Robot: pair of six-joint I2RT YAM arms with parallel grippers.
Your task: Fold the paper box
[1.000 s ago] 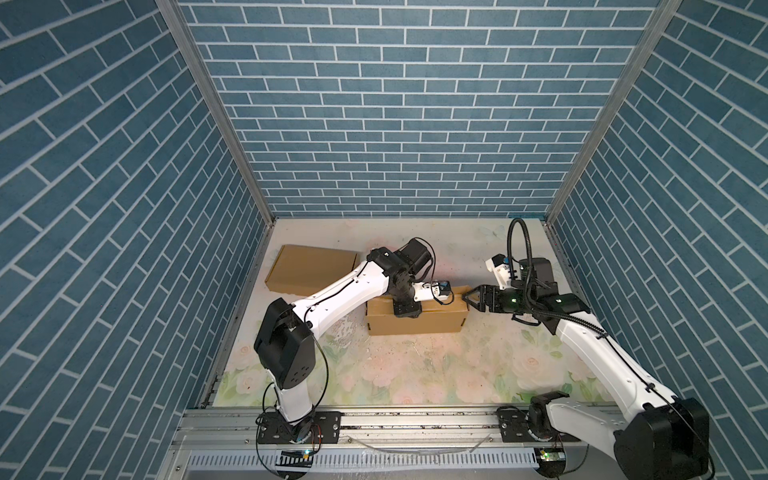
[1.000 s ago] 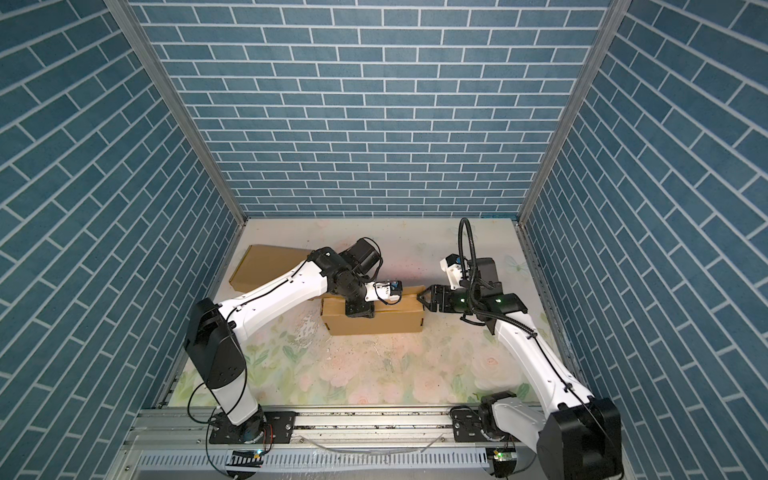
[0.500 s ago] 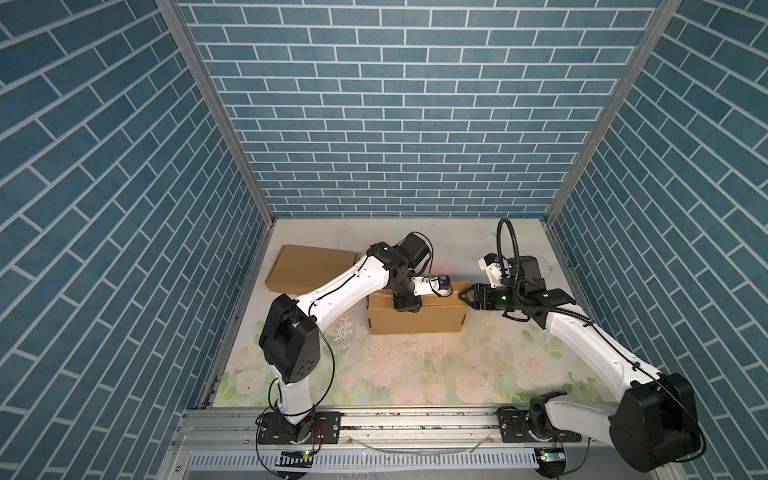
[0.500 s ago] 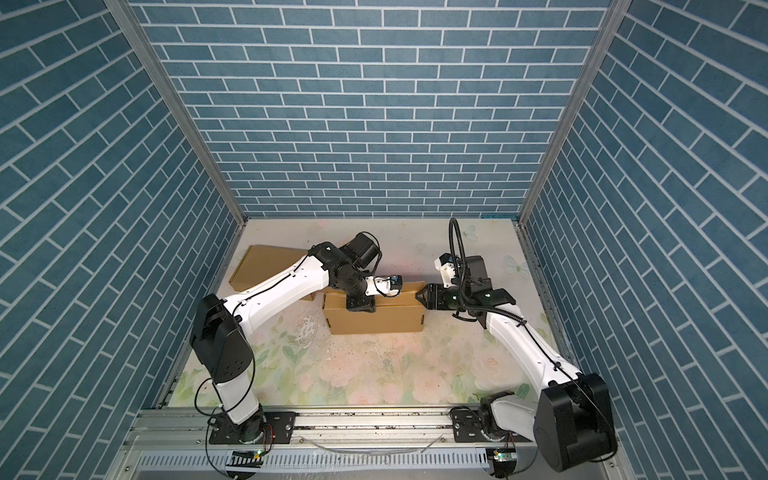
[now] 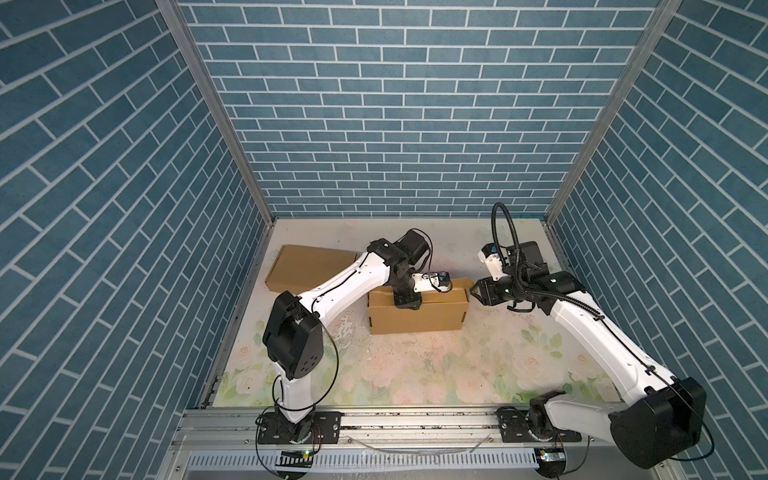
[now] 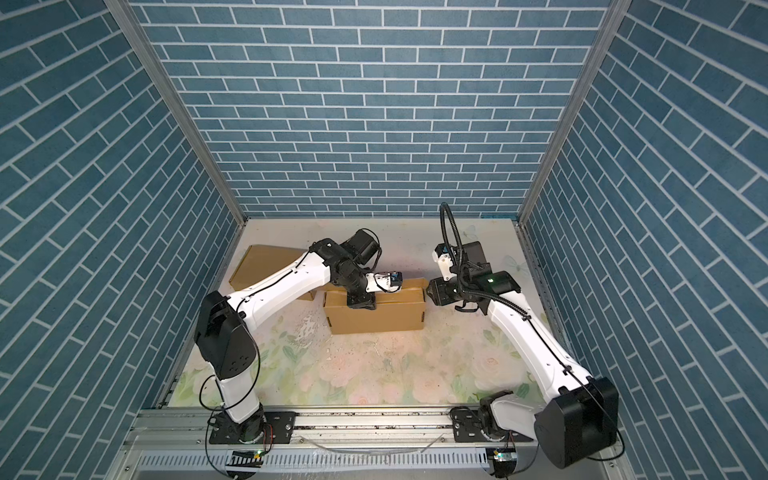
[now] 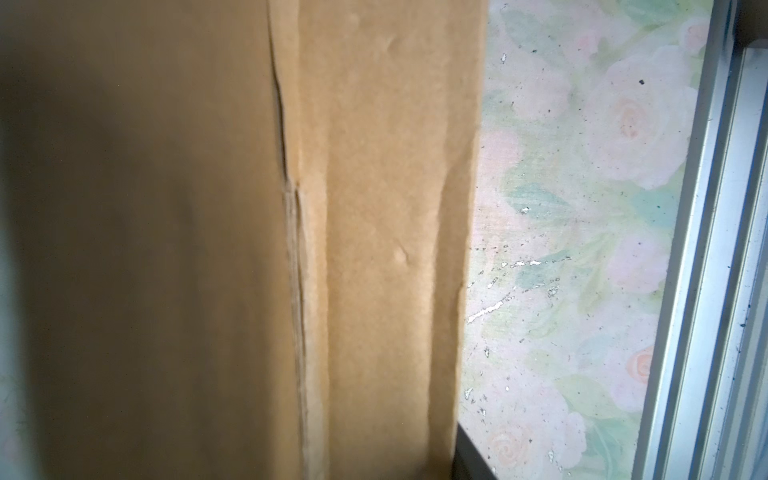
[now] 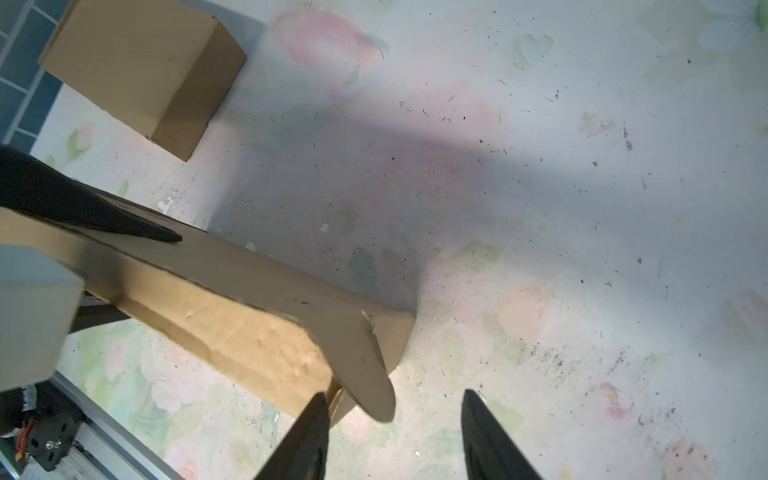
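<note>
The paper box (image 5: 417, 313) (image 6: 376, 316) is a brown cardboard carton standing in the middle of the floral table, seen in both top views. My left gripper (image 5: 406, 300) (image 6: 361, 300) reaches down over the box's top edge and is shut on a wall of it. Cardboard (image 7: 374, 249) fills much of the left wrist view, with one dark finger (image 7: 471, 463) at its edge. My right gripper (image 5: 473, 291) (image 8: 393, 395) is at the box's right end and stands open. The rounded end flap (image 8: 365, 365) pokes between its fingers, close to one finger (image 8: 307, 436).
A second cardboard box (image 5: 307, 268) (image 6: 266, 266) (image 8: 141, 70) lies at the back left, partly behind my left arm. Blue brick walls enclose three sides. The metal rail (image 5: 415, 419) carrying both arm bases runs along the front edge.
My right gripper has stayed at the box's right end and its jaws have narrowed. My left gripper keeps its hold on the box.
</note>
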